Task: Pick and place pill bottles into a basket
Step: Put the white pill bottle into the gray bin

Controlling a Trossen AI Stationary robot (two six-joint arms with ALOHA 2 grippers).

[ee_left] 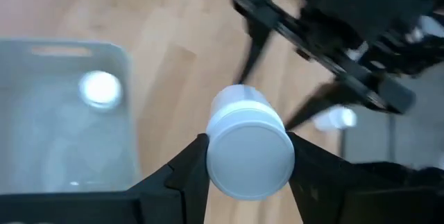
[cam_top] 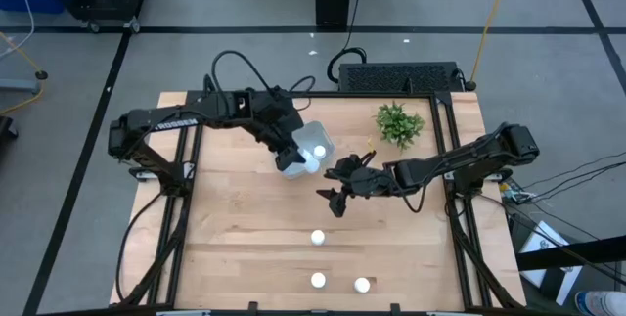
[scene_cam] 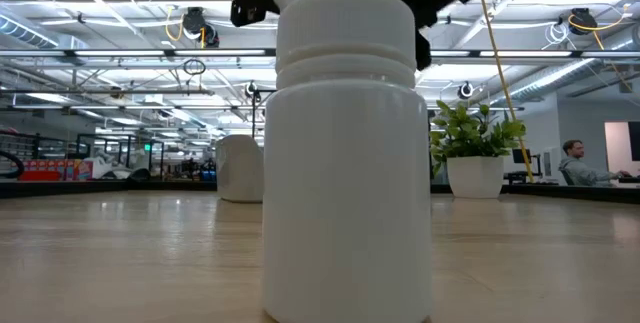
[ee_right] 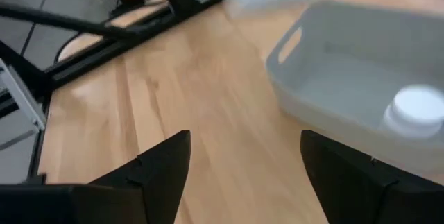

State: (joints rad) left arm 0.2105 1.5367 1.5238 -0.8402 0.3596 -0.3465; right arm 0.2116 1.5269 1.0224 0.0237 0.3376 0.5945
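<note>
High view: the left gripper (cam_top: 298,162) is positioned at the edge of the basket (cam_top: 315,140), near the middle of the table (cam_top: 245,248), and clamps a pill bottle (cam_top: 311,164) between its fingers. Left wrist view: the two dark fingers (ee_left: 182,175) press against opposite sides of the held pill bottle (ee_left: 248,146), whose cap faces the camera. A second bottle (ee_left: 101,89) stands inside the basket (ee_left: 62,50). The right gripper (cam_top: 337,187) is just beside the basket, near the left gripper; right wrist view shows its fingers (ee_right: 159,168) spread apart with nothing between them, above bare wood. Three more bottles (cam_top: 318,238) stand on the near part of the table, well apart from the basket. A potted plant (cam_top: 399,123) stands at the far right of the table.
</note>
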